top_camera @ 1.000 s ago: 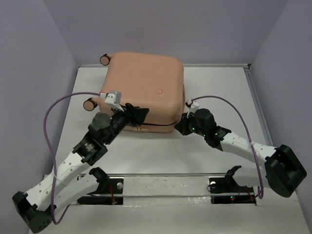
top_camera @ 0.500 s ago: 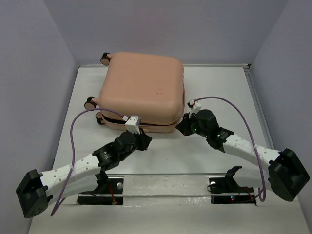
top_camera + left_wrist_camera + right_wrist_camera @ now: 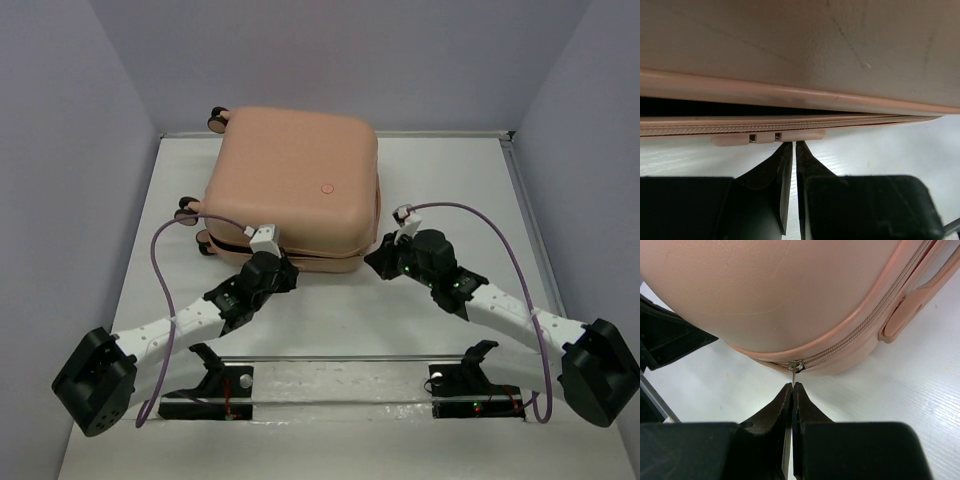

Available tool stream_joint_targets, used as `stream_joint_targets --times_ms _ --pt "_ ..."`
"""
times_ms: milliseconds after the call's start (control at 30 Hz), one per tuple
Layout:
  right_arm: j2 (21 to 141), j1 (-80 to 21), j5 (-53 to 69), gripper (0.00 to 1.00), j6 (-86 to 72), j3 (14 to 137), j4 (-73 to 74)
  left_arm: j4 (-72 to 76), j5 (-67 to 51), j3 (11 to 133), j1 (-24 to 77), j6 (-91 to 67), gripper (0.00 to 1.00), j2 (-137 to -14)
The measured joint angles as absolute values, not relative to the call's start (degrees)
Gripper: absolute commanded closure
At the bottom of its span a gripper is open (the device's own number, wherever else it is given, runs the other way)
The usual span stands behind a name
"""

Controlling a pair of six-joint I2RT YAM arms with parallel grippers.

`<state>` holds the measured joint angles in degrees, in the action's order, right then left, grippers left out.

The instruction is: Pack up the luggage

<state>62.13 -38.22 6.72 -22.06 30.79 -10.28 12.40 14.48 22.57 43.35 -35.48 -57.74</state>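
1. The luggage (image 3: 295, 180) lies flat on the white table (image 3: 330, 320), shell upward, directly ahead of both grippers; its near edge meets their fingertips.
2. The left gripper (image 3: 790, 149) has its fingers pressed together with only a sliver between them; nothing shows held; the tips sit just below a pink tab (image 3: 767, 136) on the luggage's seam; above and to the left of the tips, a dark gap parts the lid from the lower shell.
3. The right gripper (image 3: 792, 388) is pinched on the thin metal zipper pull (image 3: 795, 369), which hangs from the rounded corner just above its tips; the zipper track (image 3: 865, 325) runs up and to the right from there; a pink handle (image 3: 910, 310) lies beyond it.
4. Three caster wheels (image 3: 187, 208) stick out on the luggage's left side, beyond the left gripper.
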Motion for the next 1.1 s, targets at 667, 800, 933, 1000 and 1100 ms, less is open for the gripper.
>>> stream_joint_targets --times_ms 667,800,933,1000,1100 --pt "61.8 -51.7 -9.2 0.93 -24.3 26.4 -17.0 12.4 13.8 30.1 40.8 -31.2 0.80 -70.3" --pt "62.2 -54.6 -10.7 0.93 -23.6 26.5 -17.7 14.0 11.9 32.0 41.2 -31.4 0.80 -72.1" --pt "62.7 -55.7 -12.7 0.93 -23.1 26.9 -17.0 14.0 11.5 32.8 41.1 -31.1 0.73 -72.7" --pt "62.7 -56.0 -13.4 0.93 -23.1 27.0 -16.6 14.0 11.2 32.8 40.9 -31.1 0.59 -72.3" --pt "62.7 -56.0 -13.5 0.93 -23.1 27.2 -16.2 14.4 8.4 31.4 39.1 -32.7 0.41 -69.1"
